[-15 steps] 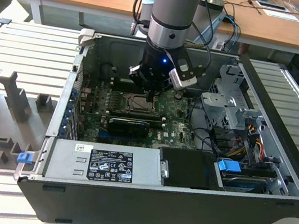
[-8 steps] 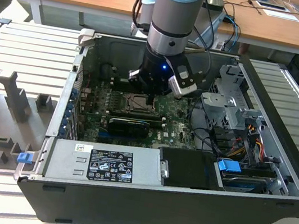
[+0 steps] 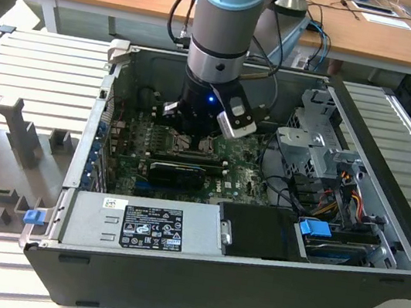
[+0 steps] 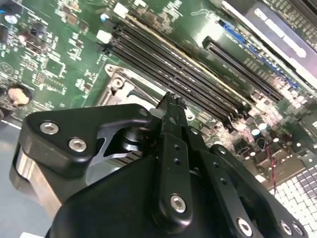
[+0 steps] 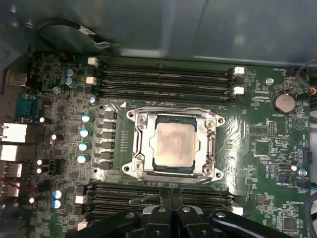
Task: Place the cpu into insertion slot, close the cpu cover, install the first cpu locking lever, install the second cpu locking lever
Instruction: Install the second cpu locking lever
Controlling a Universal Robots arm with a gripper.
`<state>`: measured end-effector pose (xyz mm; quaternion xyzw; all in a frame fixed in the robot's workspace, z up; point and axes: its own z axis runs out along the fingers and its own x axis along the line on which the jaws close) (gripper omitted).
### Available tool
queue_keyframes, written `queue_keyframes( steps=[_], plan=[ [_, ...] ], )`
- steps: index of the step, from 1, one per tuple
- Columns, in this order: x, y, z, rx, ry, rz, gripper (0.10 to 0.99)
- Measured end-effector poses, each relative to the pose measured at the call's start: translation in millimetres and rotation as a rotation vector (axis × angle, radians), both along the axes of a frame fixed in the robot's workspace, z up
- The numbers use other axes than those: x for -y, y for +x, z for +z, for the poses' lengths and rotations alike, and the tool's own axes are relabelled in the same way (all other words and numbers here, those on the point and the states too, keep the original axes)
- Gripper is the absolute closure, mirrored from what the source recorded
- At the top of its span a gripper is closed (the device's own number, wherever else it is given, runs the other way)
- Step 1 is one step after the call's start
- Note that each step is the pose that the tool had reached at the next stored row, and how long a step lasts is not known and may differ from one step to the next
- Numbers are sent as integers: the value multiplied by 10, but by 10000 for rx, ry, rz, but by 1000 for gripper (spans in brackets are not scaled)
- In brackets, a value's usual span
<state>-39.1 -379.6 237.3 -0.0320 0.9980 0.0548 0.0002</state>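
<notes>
In the first wrist view the cpu (image 5: 174, 145), a pale silvery square, lies in the insertion slot (image 5: 131, 167) on the green motherboard (image 5: 262, 148). The cpu cover (image 5: 140, 144), a metal frame, lies flat around it. One thin wire lever (image 5: 173, 109) runs snug along the cover's far side. A second wire lever (image 5: 195, 184) slants loose beside the near side. My gripper (image 5: 167, 194) is shut, its black fingertips pressed together right at this loose lever; whether they touch it I cannot tell. In the second wrist view the gripper (image 4: 171, 100) hovers over a corner of the slot (image 4: 119, 85).
Black memory slots (image 5: 163, 74) flank the socket on both sides. In the exterior view the arm (image 3: 214, 62) reaches down into an open computer case (image 3: 375, 267), with a power supply (image 3: 147, 227), drive cage (image 3: 316, 144) and cables (image 3: 339, 199) around it.
</notes>
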Motion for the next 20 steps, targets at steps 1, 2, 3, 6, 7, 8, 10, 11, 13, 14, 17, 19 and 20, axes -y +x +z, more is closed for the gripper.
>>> queue_keyframes(
  steps=[1,2,3,6,7,8,10,11,13,14,17,19,20],
  plan=[
    [0,-38,-3,-1,0,-1,980],
    [1,-69,-9,0,0,0,980],
    [1,-79,-15,-1,1,-1,980],
    [1,-88,-51,-1,1,0,980],
    [1,-89,-64,-1,3,1,980],
    [1,-90,-86,-1,9,2,980],
    [0,-92,-119,-1,20,0,980],
    [1,-94,-129,-1,40,-1,980],
    [1,-97,-135,-2,133,0,980],
    [1,-96,-136,-1,176,-1,980],
    [35,-114,-136,-1,446,-1,980],
    [62,-146,-137,0,586,0,980],
    [72,-158,-139,0,642,5,980]
  ],
)
